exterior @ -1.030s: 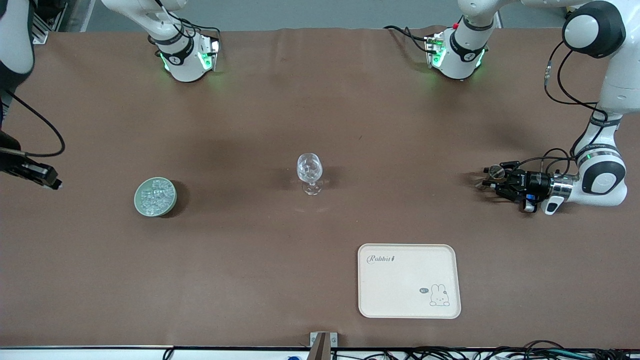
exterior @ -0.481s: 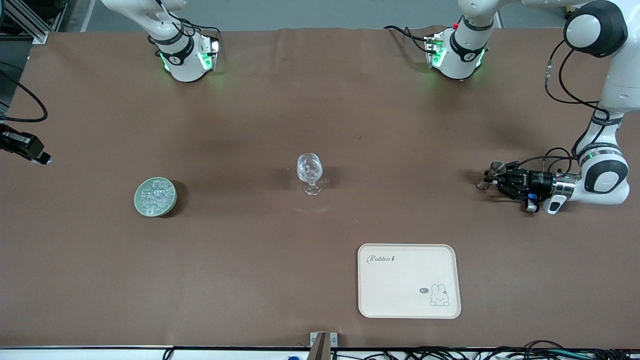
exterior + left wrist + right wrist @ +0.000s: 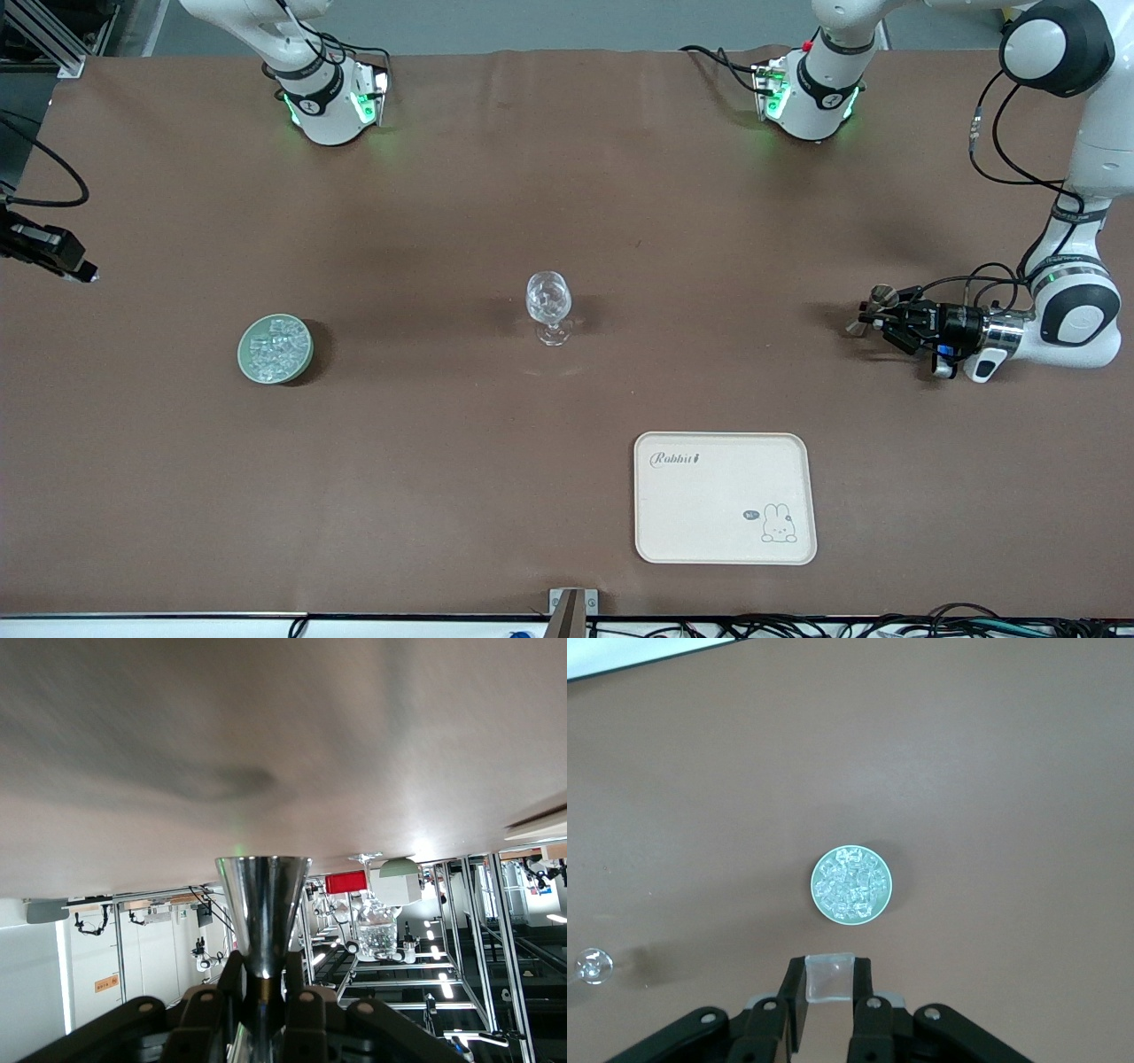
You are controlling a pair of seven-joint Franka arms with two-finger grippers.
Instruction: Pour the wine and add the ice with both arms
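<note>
A clear stemmed wine glass (image 3: 548, 306) stands mid-table; it also shows in the left wrist view (image 3: 376, 928) and the right wrist view (image 3: 594, 966). A green bowl (image 3: 303, 361) of ice (image 3: 274, 346) sits toward the right arm's end, seen in the right wrist view (image 3: 851, 885). My right gripper (image 3: 830, 990) is shut on one clear ice cube (image 3: 830, 973), high above the table beside the bowl; in the front view it (image 3: 78, 267) is at the table's edge. My left gripper (image 3: 873, 313) lies level, low at the left arm's end, shut on a metal cone-shaped cup (image 3: 262, 904).
A cream tray (image 3: 725, 496) with a rabbit print lies nearer the front camera, between the glass and the left arm's end. Both arm bases (image 3: 330, 102) stand along the table's top edge.
My right gripper has moved up and toward the table's top edge with the ice cube. My left gripper has shifted slightly toward the left arm's end with the metal cup.
</note>
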